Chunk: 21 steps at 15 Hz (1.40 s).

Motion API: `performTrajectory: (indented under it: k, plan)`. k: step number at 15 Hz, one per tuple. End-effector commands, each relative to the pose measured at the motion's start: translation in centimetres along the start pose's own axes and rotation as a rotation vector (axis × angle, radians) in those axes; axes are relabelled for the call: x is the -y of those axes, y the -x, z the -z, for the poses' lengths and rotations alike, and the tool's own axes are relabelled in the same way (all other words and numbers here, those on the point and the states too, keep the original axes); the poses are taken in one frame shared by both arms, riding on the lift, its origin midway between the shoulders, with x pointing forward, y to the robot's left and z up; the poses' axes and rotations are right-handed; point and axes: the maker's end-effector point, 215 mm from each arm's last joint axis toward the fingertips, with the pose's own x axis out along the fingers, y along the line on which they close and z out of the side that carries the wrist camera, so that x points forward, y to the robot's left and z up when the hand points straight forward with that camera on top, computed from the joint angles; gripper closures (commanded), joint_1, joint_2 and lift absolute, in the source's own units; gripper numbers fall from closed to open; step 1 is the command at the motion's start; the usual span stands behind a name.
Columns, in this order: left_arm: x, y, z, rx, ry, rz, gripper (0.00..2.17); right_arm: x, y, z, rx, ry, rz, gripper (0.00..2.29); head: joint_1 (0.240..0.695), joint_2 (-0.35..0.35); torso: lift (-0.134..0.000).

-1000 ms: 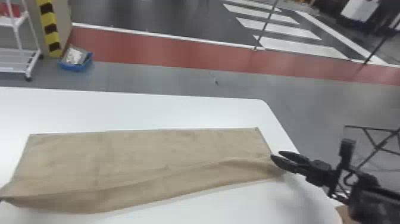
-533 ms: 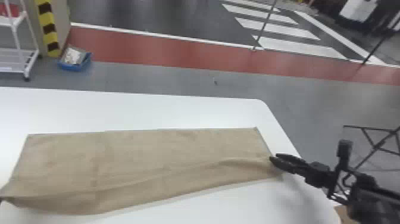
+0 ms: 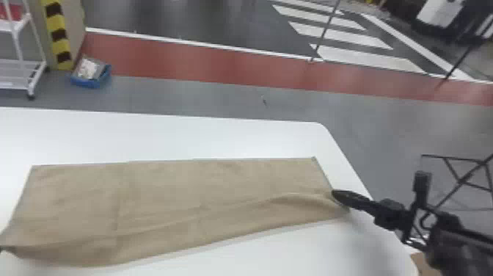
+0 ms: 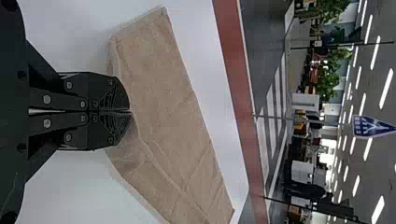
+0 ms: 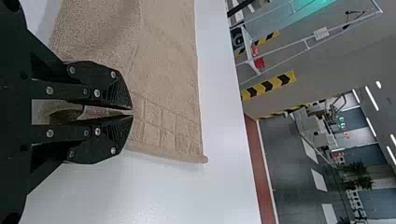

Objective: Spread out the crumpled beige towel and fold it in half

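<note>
In the head view, the beige towel [image 3: 176,198] is lying as a long strip across the white surface [image 3: 220,137], stretching from 9 to 3 o'clock. The left gripper [image 4: 131,111] is pinching the near edge around the towel's 8 o'clock, its jaws pressing together; the right gripper [image 5: 133,112] is gripping the end at 3 o'clock, its jaws nearly meeting on cloth. Spreading is looking finished, and the fold is apparently nearing completion; lowering the near edge, smoothing its ripple and letting go are seemingly remaining.
</note>
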Motion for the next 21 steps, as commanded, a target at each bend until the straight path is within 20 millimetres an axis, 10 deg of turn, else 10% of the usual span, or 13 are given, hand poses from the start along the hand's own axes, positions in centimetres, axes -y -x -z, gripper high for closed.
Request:
performTrajectory:
  k: [1,10,13,21]
  plan:
    - [0.1,0.0,0.0,-0.001,0.0,0.001,1.68,0.1,0.2,0.1,-0.006,-0.013,0.0,1.07,0.695,-0.35,-0.124]
    - [0.1,0.0,-0.1,0.0,-0.003,0.0,1.68,-0.7,2.2,-2.9,0.099,-0.04,-0.043,1.18,0.695,-0.35,-0.124]
    - [0.1,0.0,0.0,-0.002,-0.003,0.0,1.68,-1.0,1.6,-2.0,0.04,-0.035,-0.038,0.57,0.695,-0.35,-0.124]
    - [0.1,-0.1,0.5,-0.007,0.005,0.009,1.68,-1.0,0.0,0.7,-0.053,-0.032,-0.025,0.57,0.695,-0.35,-0.124]
